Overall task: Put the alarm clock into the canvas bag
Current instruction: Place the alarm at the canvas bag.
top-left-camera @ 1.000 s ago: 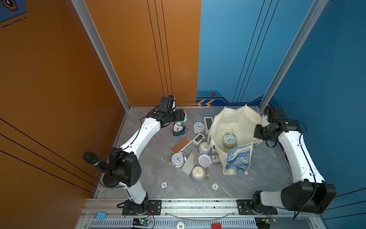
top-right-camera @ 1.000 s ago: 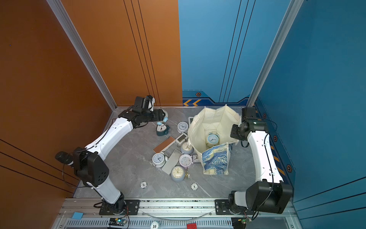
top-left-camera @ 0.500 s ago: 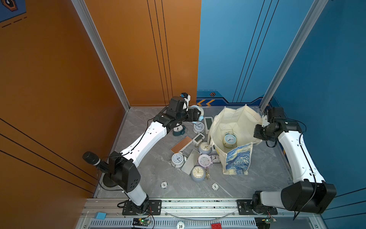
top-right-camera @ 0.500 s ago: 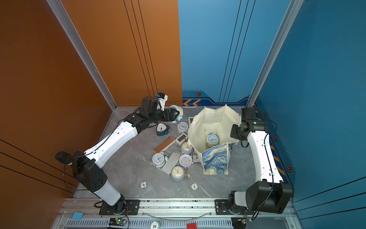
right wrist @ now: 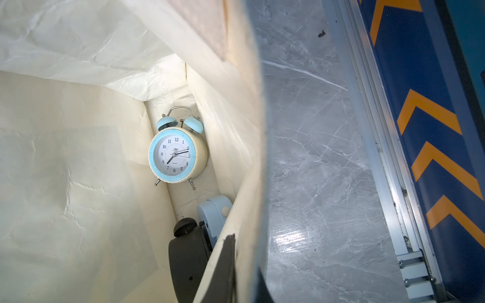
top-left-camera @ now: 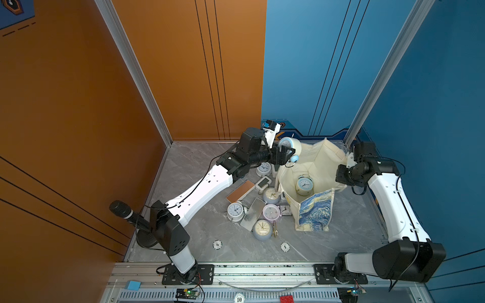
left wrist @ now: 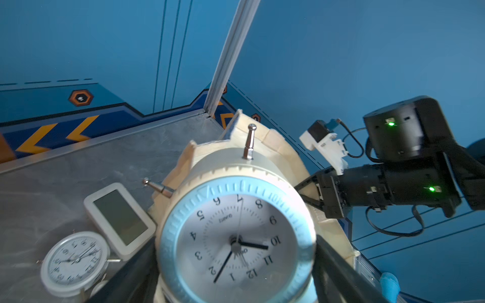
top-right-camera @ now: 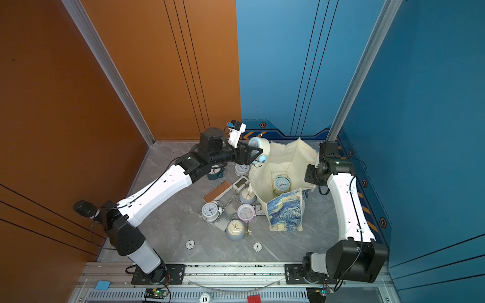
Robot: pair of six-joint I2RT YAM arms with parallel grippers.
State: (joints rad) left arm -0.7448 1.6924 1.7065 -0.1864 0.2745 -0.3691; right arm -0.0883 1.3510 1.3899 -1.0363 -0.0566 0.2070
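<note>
The left gripper (top-left-camera: 286,153) is seen with its jaws set wide and clamped on either side of a cream round alarm clock with a pale-blue bezel and blue bells (left wrist: 236,236). The clock is held clear of the grey marbled tabletop (top-left-camera: 341,236), at the rim of the bag on the left arm's side, with its dial turned to the wrist camera. The cream canvas bag with a blue-and-yellow swirling print (top-left-camera: 315,215) is stood upright and open near the right arm. The right gripper (top-left-camera: 340,181) is pressed together on the bag's rim, the cloth pinched between its fingers. At the bag's bottom a second cream-and-blue twin-bell clock (right wrist: 175,154) is seen, with a black rounded object (right wrist: 187,251) and a pale-blue one (right wrist: 214,217) near it. A cluster of other clocks (top-left-camera: 262,228) is spread on the tabletop just beside the bag.
</note>
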